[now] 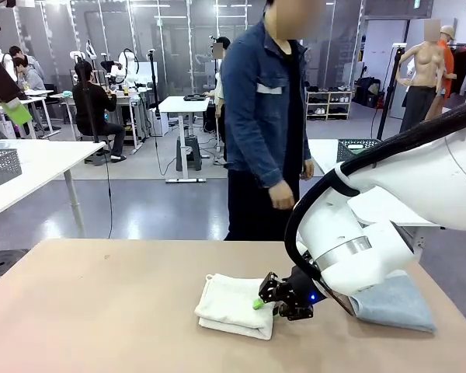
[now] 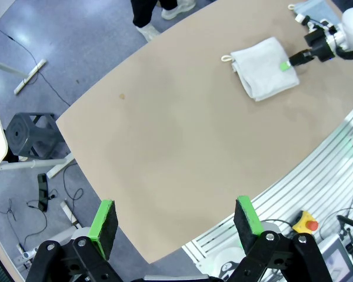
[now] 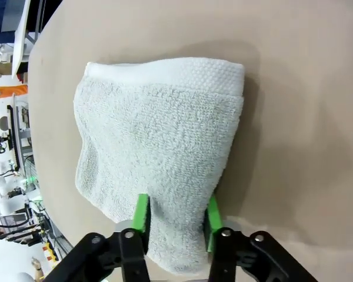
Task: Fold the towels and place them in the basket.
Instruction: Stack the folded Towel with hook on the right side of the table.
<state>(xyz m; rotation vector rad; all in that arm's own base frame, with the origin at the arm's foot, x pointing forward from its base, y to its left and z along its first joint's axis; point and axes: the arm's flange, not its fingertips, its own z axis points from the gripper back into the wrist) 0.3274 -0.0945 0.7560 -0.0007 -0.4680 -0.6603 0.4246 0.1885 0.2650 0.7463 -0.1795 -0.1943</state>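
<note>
The left gripper [image 2: 173, 226] hangs high over the table [image 2: 165, 153] with its jaws wide apart, holding nothing. The folded cream towel [image 1: 234, 305] lies far from it, across the table. The right arm bends low over the table, and the right gripper [image 1: 266, 301] pinches the near edge of that towel tight. A blue-grey towel [image 1: 396, 301] lies just behind the right gripper.

Glossy white, rounded right arm [image 1: 388, 202] with a silver ring at the wrist joint and a thick black cable looping over it. Black gripper [image 1: 273, 299] with green pads [image 3: 142, 214] and a small blue light. Black left gripper [image 2: 173, 222], green pads, visible screws.
</note>
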